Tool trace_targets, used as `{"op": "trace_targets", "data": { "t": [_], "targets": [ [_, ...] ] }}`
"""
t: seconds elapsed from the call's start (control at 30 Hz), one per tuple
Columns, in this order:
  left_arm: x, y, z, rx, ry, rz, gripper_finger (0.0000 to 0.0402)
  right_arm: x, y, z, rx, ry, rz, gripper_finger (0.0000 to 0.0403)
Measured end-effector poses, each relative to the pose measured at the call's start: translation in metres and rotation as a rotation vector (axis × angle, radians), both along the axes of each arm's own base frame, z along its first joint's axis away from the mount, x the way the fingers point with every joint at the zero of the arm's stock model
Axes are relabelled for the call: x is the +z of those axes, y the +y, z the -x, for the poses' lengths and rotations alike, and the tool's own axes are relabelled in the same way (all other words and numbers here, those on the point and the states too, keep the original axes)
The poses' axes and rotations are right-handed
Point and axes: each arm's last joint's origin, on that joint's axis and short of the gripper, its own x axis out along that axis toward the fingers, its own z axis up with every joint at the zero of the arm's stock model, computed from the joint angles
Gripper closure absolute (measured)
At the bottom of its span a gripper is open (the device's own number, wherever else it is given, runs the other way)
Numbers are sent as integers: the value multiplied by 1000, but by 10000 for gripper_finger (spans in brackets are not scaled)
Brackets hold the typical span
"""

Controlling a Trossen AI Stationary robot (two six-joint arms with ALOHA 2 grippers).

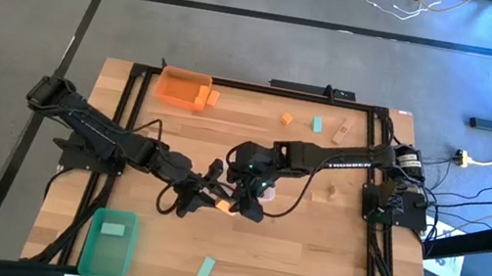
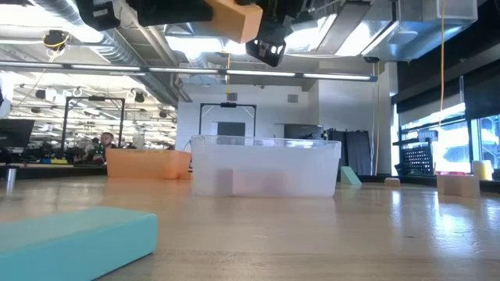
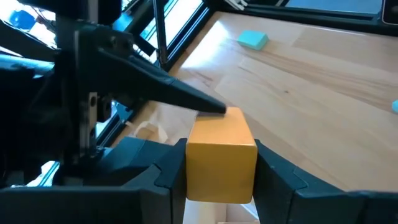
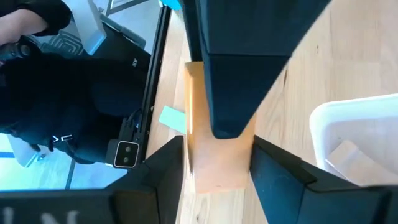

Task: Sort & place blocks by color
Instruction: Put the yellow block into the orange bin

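An orange block [image 1: 224, 204] is held in the air at the table's middle, where both grippers meet. It also shows in the low view [image 2: 238, 19], high above the table top. My left gripper [image 3: 221, 180] comes from the left and is shut on it. My right gripper [image 4: 217, 180] comes from the right and is part open around it. In the high view the fingers hide most of the block. My left gripper pinches the orange block by two opposite sides [image 3: 194, 163] between its two fingers. The block is lifted clear of the table. My right gripper's finger [image 3: 180, 98] lies against the block's far top edge. My right gripper has the same block between its two fingers. My left gripper's finger [image 4: 233, 93] covers the block's far part. The block is clear of the table.
A clear bin [image 2: 266, 165] with a tan block [image 4: 345, 155] stands just right of the grippers. An orange bin [image 1: 182, 88] is at the far left, a green bin [image 1: 108, 240] at the near left. Loose blocks lie at the far right [image 1: 317, 123] and near edge [image 1: 205, 268].
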Motion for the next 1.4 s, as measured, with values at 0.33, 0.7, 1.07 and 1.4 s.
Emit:
{"op": "trace_targets", "data": {
  "t": [0.33, 0.7, 1.07, 1.4],
  "targets": [
    [-4, 1, 2, 15, 49, 19, 277, 0, -11, -1, -22, 0, -7, 238],
    [-9, 1, 4, 39, 113, 54, 277, -1, -27, -1, -55, 10, 0, 237],
    [-15, 5, 7, 162, 177, 63, 277, 1, -48, 4, -28, -8, 62, 237],
    [-16, 7, 8, 240, 185, 78, 277, 34, -69, 23, -108, -90, 196, 237]
  ]
}}
